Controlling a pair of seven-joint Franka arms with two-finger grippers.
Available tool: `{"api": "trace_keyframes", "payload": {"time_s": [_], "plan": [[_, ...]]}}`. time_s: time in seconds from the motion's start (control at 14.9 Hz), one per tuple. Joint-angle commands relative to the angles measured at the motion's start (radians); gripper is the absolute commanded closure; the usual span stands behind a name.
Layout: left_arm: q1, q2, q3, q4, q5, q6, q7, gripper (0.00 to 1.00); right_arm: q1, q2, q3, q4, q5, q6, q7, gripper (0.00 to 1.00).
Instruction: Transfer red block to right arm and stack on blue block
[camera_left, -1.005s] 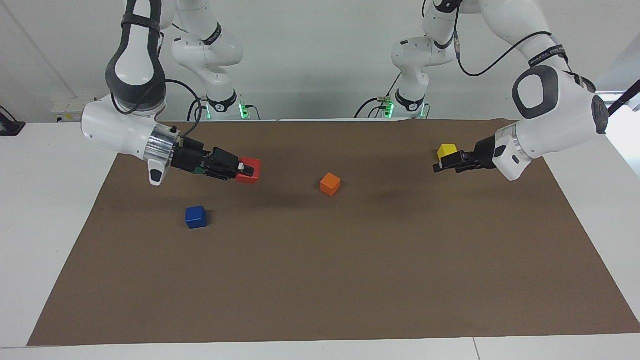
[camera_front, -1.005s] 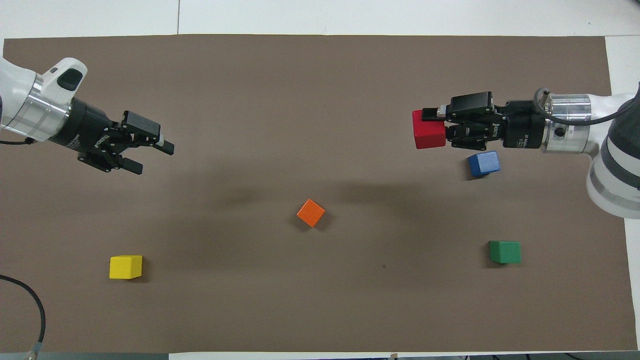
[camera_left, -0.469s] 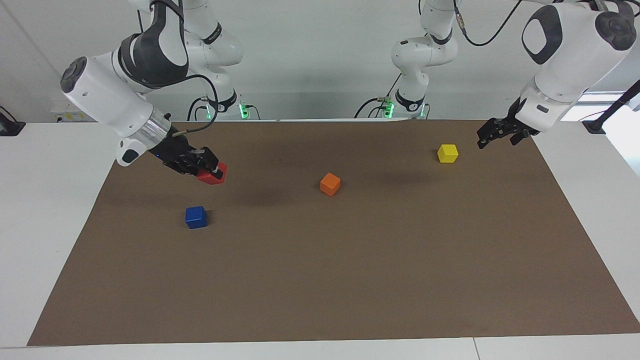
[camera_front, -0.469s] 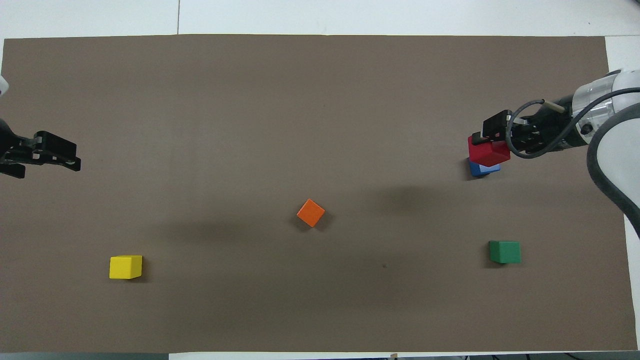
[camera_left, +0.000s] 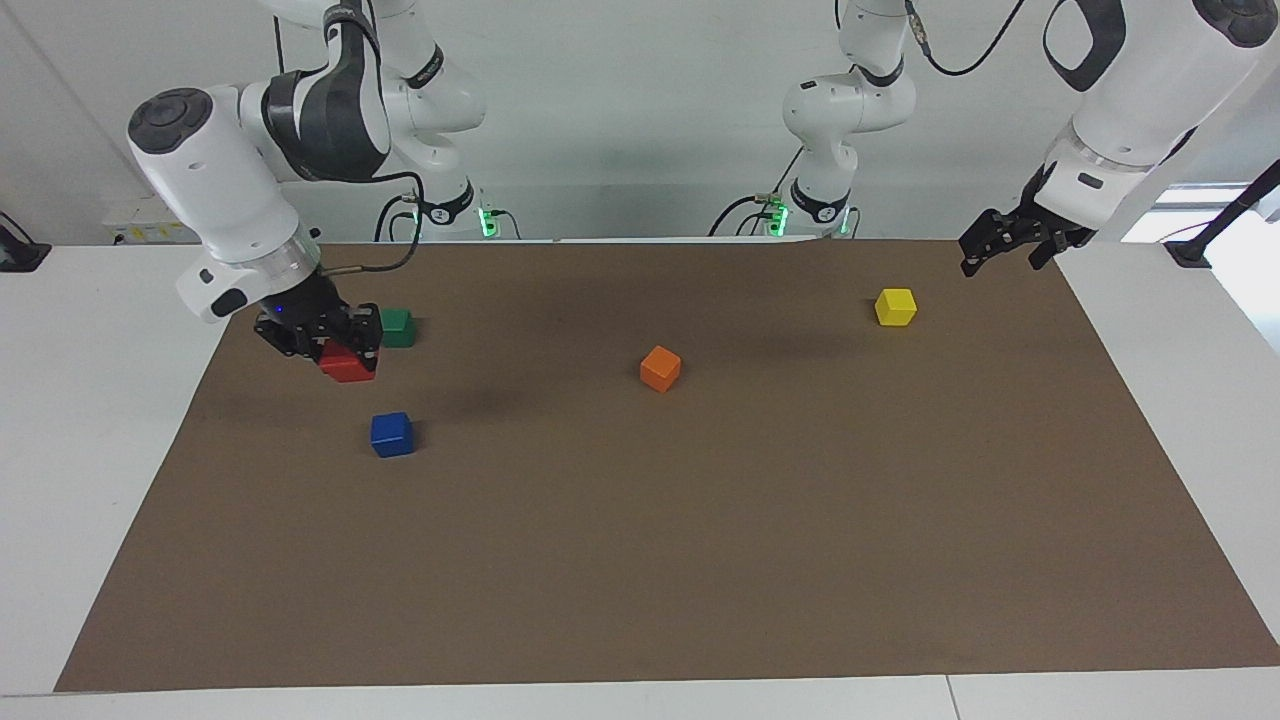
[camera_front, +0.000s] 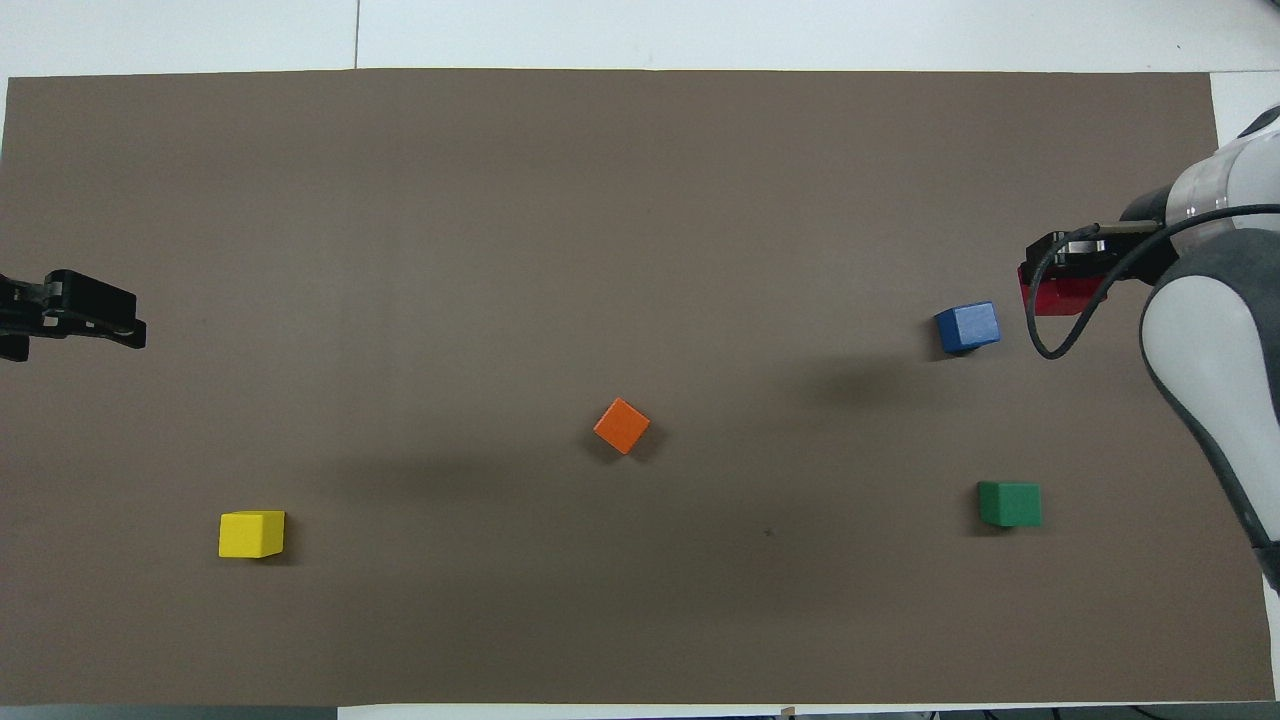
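Note:
The red block (camera_left: 350, 370) hangs in my right gripper (camera_left: 340, 356), which points straight down and is shut on it. It is over the brown mat (camera_left: 700, 560), not over the blue block (camera_left: 391, 434) but off to its side, toward the right arm's end of the table. In the overhead view the red block (camera_front: 1045, 298) shows under the right gripper (camera_front: 1068, 262), beside the blue block (camera_front: 967, 327), with a gap between them. My left gripper (camera_left: 1010, 248) waits open and empty, raised over the mat's edge at the left arm's end, and its fingers (camera_front: 95, 305) show at the overhead view's edge.
A green block (camera_left: 398, 327) lies nearer to the robots than the blue one, close to the right gripper. An orange block (camera_left: 660, 368) sits mid-mat. A yellow block (camera_left: 895, 306) lies toward the left arm's end.
The right gripper swung the red block over the blue block, out toward the right arm's end and turned to point down. The left arm pulled back and rose toward its own end.

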Motion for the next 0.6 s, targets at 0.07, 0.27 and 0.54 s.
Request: {"api": "trace_keyframes", "payload": {"time_s": [0.07,0.27,0.54], "plan": [[-0.015,-0.033,0.015,-0.011,0.014,-0.016,0.014,0.00,-0.003,0.039,0.006,-0.043,-0.087,0.132,-0.045,1.00],[-0.072,-0.005,0.070,-0.006,0.012,-0.017,0.020,0.00,0.008,0.051,0.008,-0.078,-0.087,0.197,-0.037,1.00],[-0.089,-0.008,0.072,-0.008,0.012,-0.039,0.019,0.00,0.014,0.048,0.010,-0.178,-0.083,0.361,-0.017,1.00]]}}
